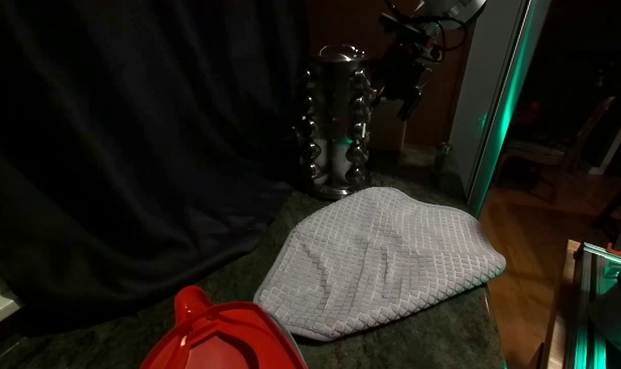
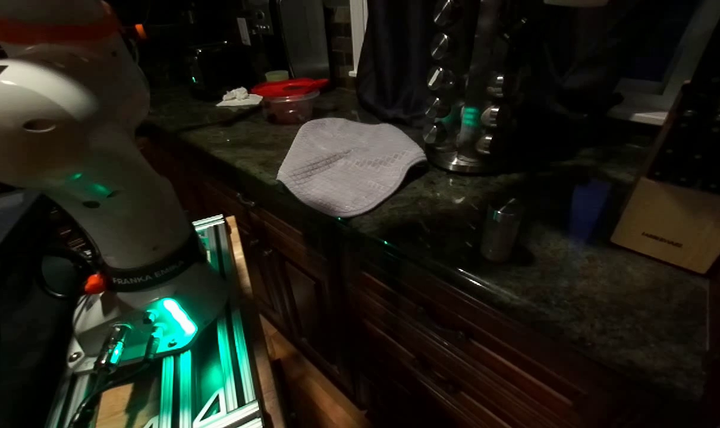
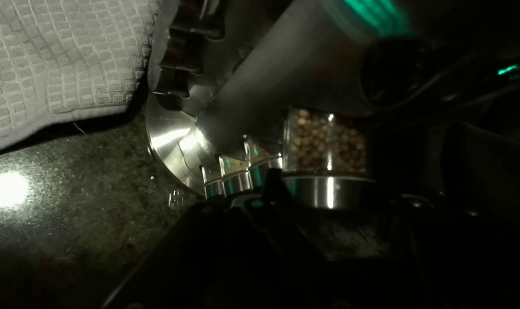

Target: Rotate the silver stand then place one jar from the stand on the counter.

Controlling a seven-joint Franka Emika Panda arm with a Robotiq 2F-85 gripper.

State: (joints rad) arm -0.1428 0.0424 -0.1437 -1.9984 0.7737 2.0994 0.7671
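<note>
Silver stand [image 1: 337,122]: long axis upright; gripper [image 3: 331,189] at jar [image 3: 328,141], cannot tell if clamped.

In an exterior view I'm looking down along the table [image 1: 418,335], red plastic thing [image 1: 223,348] up close, silver stand [image 1: 340,138] farther off. In an exterior view I'm peering across the table's front edge, robot base [image 2: 157,297] nearby. Both share the stand and grey cloth [image 2: 348,169]. Wrist view's super close, angled down the stand.
</note>
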